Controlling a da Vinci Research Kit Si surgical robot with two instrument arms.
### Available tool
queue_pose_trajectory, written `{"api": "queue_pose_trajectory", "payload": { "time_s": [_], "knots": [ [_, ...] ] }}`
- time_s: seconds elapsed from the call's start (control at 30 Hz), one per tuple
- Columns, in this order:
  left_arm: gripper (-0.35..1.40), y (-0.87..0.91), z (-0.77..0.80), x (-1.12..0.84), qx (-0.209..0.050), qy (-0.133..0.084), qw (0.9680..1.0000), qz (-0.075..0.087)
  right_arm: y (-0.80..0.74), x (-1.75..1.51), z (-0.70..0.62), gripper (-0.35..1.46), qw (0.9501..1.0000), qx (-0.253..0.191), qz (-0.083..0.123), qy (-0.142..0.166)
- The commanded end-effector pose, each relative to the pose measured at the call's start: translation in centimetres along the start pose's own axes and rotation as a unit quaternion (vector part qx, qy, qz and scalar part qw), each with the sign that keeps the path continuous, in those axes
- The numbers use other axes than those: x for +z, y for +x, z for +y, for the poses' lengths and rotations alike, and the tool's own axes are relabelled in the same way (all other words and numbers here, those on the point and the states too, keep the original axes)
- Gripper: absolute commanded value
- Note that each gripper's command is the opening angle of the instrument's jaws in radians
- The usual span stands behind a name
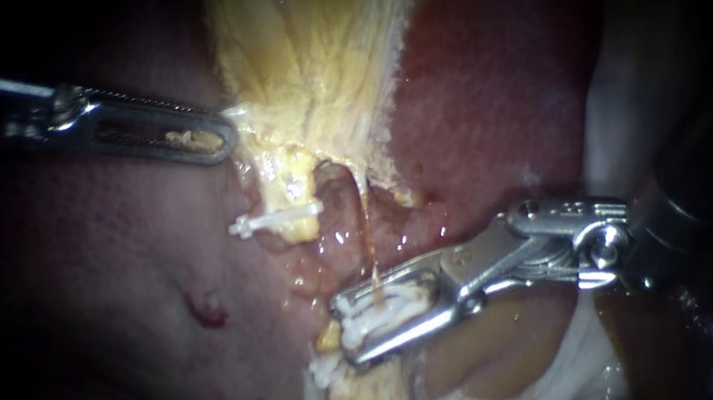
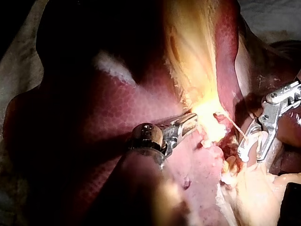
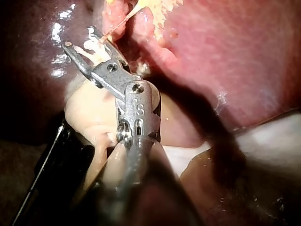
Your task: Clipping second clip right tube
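Observation:
My right instrument (image 1: 369, 318) comes in from the right with a white clip (image 1: 386, 310) held between its jaws, which stand apart. A thin tan tube (image 1: 370, 234), the right one, runs down from the yellow tissue (image 1: 315, 54) into the clip's mouth. Left of it, another white clip (image 1: 275, 220) sits across a thicker yellow stump. My left instrument (image 1: 222, 139) grips the left edge of the yellow tissue with its jaws together. In the left wrist view my left instrument (image 2: 190, 121) bites the same tissue and my right instrument (image 2: 251, 150) lies beyond it. The right wrist view has my right instrument (image 3: 84, 47) straddling the tube.
Dark red liver (image 1: 494, 79) surrounds the yellow tissue on both sides. A small bleeding spot (image 1: 207, 311) marks the liver at lower left. Pale whitish tissue (image 1: 586, 361) lies under my right instrument's shaft. Wet pink tissue (image 1: 327, 256) glistens between the two tubes.

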Motion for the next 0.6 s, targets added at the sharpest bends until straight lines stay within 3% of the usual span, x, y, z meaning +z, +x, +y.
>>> {"api": "queue_pose_trajectory", "payload": {
  "time_s": [0.03, 0.17, 0.3, 0.37, 0.6],
  "knots": [
    [-0.35, 0.0, 0.0, 0.0, 0.0, 0.0, 1.0, 0.0, 0.0, -0.01, -0.01, -0.02, 1.0, 0.002, 0.0, 0.0],
    [-0.35, 0.0, 0.0, 0.0, 0.0, 0.0, 1.0, 0.0, 0.0, -0.02, -0.01, -0.35, 0.9999, 0.014, 0.0, 0.001],
    [-0.35, 0.0, 0.0, 0.0, 0.0, 0.0, 1.0, 0.0, 0.0, -0.03, 0.0, -0.35, 0.9998, 0.02, 0.002, -0.001],
    [-0.35, 0.0, 0.0, 0.0, 0.0, 0.0, 1.0, 0.0, 0.0, -0.05, 0.01, -0.35, 0.9981, 0.061, 0.004, 0.0],
    [-0.35, 0.0, 0.01, 0.0, 0.0, 0.0, 1.0, 0.0, -0.01, -0.06, 0.01, -0.35, 0.998, 0.063, 0.002, 0.004]
  ]
}}
